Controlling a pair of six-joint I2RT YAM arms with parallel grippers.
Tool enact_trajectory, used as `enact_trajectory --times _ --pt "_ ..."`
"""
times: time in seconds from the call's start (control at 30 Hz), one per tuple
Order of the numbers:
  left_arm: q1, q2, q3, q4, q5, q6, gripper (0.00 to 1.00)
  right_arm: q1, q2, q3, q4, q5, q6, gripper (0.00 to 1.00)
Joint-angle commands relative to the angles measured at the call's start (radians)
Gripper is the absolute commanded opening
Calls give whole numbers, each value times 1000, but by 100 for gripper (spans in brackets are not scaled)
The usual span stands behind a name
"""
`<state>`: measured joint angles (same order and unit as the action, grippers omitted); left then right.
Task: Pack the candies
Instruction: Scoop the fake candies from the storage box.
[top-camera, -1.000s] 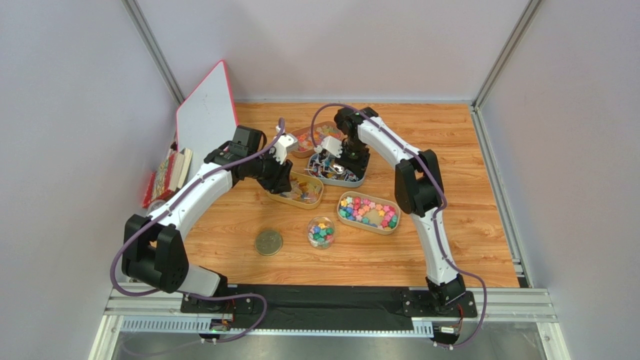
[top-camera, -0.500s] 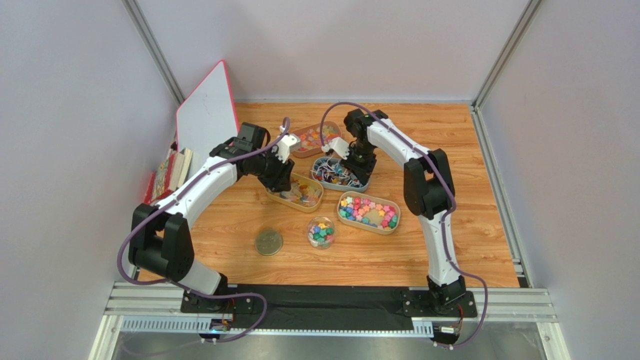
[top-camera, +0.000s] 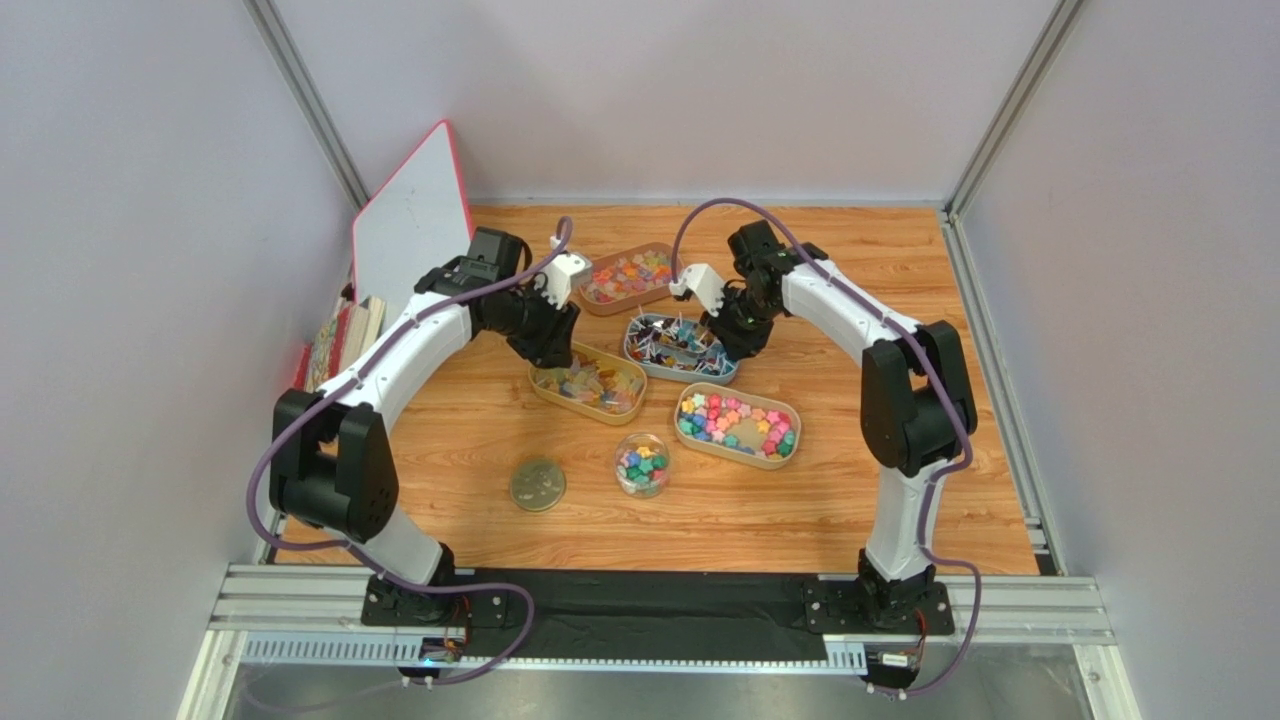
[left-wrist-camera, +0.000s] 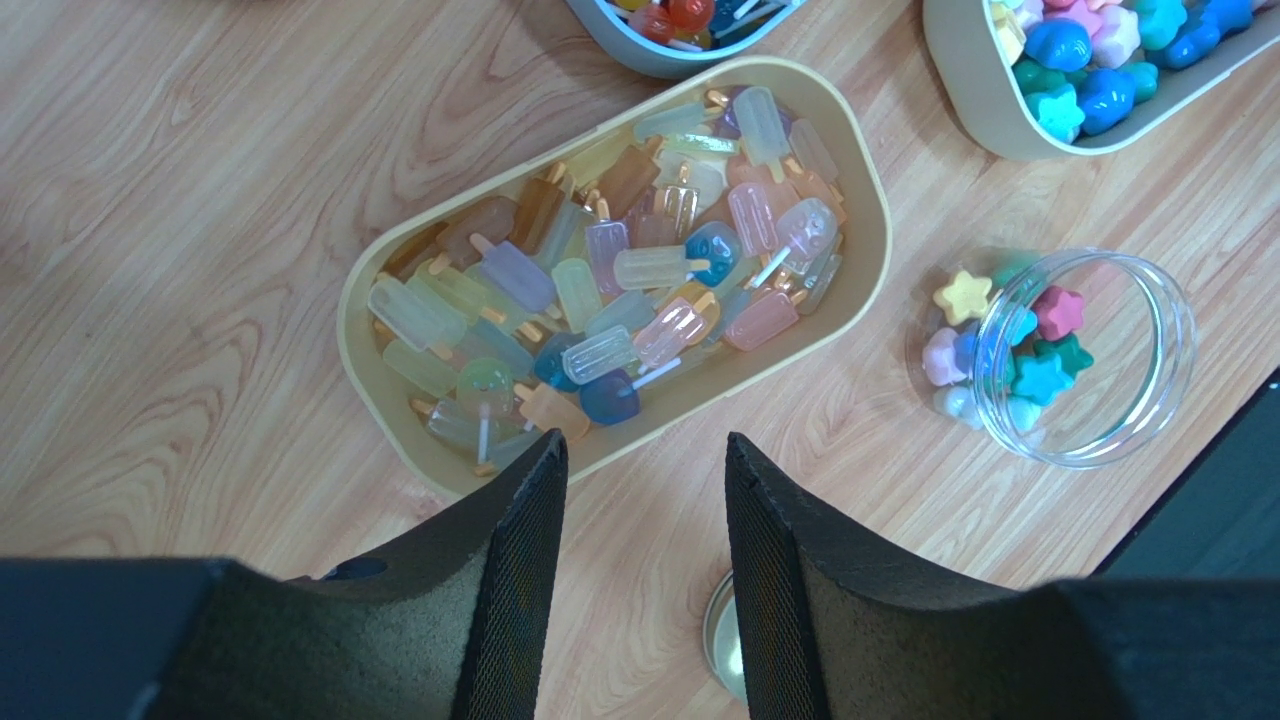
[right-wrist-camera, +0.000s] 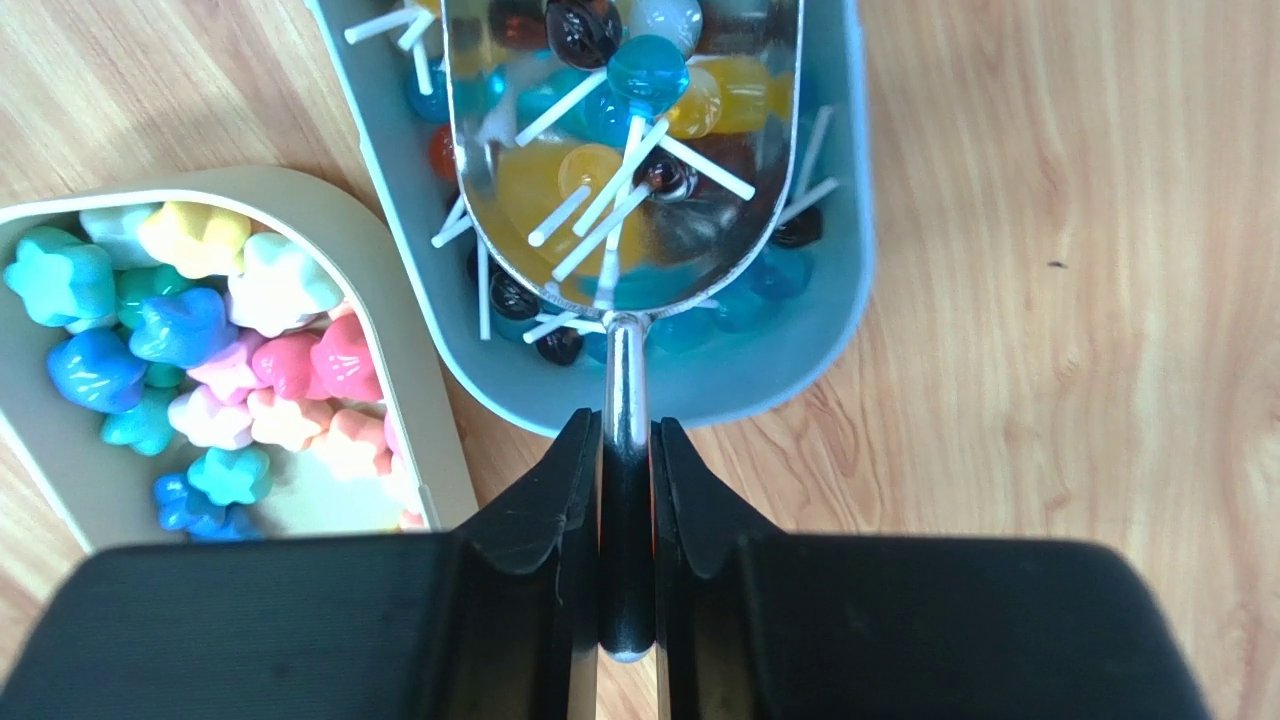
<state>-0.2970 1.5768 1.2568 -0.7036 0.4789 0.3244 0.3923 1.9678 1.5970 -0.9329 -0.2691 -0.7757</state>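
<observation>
My right gripper (right-wrist-camera: 625, 435) is shut on the handle of a metal scoop (right-wrist-camera: 624, 135). The scoop holds several lollipop candies (right-wrist-camera: 601, 188) over the grey tray (right-wrist-camera: 842, 270) of the same sweets. My left gripper (left-wrist-camera: 646, 458) is open and empty, hovering above bare wood just near of a tan tray (left-wrist-camera: 872, 225) of pale popsicle-shaped candies (left-wrist-camera: 631, 285). From above, the left gripper (top-camera: 553, 342) sits at that tray's far-left end and the right gripper (top-camera: 718, 330) at the grey tray's right side. A clear jar (left-wrist-camera: 1082, 360) holds a few star candies (left-wrist-camera: 1022, 353).
Another tan tray (top-camera: 736, 423) of bright star candies lies right of the jar (top-camera: 643, 464), and a fourth tray (top-camera: 631, 278) sits at the back. The jar's lid (top-camera: 538, 485) lies on the wood. A whiteboard (top-camera: 413, 233) and books (top-camera: 338, 345) lean at the left wall.
The right arm drew the scoop rightward across the grey tray. The left gripper pulled back towards the far left of the popsicle tray. Neither gripper's opening changed.
</observation>
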Motion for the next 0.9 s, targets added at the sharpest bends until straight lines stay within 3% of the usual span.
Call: enact_trajectory --times 0.0,0.6,0.87 --pt "29 22 65 -46 27 31 50 -6 -69 -106 216 -93 -40 0" --pt "29 83 115 -97 0 94 50 -102 -322 -420 581 -251 30 0" --pt "29 84 148 -96 -3 94 50 -119 -513 -517 576 -317 98 0"
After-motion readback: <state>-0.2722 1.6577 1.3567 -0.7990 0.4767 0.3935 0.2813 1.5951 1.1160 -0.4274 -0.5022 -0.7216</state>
